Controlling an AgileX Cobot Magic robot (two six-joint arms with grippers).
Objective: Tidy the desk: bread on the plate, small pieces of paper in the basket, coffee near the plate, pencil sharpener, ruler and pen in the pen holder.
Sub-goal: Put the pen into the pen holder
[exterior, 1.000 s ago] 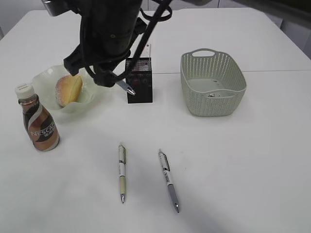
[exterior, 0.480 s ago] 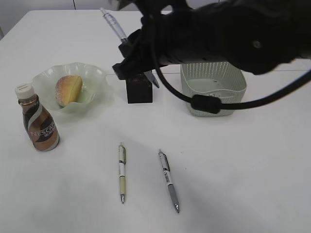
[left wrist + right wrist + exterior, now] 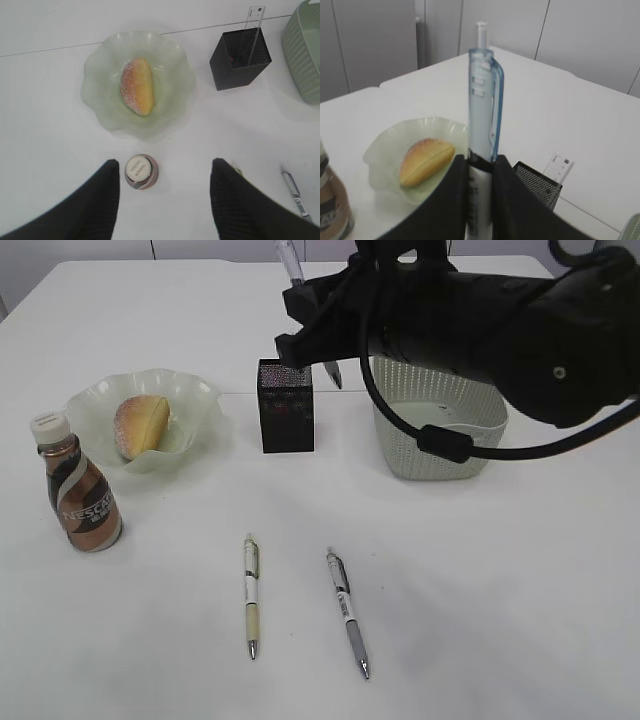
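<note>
Right gripper clenched on a blue-clipped pen, held upright between its fingers, plunger end up; in the exterior view the pen's tip points down just above and right of the black mesh pen holder. Ruler stands in the holder. Left gripper released, jaws spread wide, coffee bottle below and between them, not touched. Bread on the plate beyond the bottle. Two pens lie on the table; basket right of the holder.
</note>
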